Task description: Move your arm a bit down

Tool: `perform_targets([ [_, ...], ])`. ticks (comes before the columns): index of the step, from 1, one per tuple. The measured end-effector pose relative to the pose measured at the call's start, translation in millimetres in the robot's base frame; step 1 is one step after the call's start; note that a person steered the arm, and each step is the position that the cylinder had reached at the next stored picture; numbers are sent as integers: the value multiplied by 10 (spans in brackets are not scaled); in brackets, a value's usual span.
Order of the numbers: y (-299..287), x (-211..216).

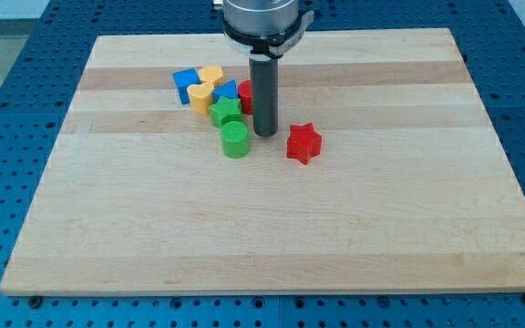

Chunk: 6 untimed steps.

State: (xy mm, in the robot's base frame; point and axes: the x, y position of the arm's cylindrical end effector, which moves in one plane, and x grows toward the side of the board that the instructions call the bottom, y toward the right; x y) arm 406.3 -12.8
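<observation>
My dark rod comes down from the view's top, and my tip (265,134) rests on the wooden board between the green cylinder (235,139) to its left and the red star (303,143) to its right. A green star (226,112) sits just above the green cylinder. Behind the rod a red block (245,96) is partly hidden. A blue block (225,91), two yellow blocks (211,75) (200,95) and another blue block (185,84) cluster to the upper left of my tip.
The wooden board (272,228) lies on a blue perforated table (7,73). The arm's metal flange (262,18) hangs above the board's top edge.
</observation>
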Motion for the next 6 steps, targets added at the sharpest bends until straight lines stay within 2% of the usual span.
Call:
perform_targets([
  [1, 0, 62],
  [3, -99, 548],
  [4, -86, 612],
  [5, 388, 879],
  [6, 811, 879],
])
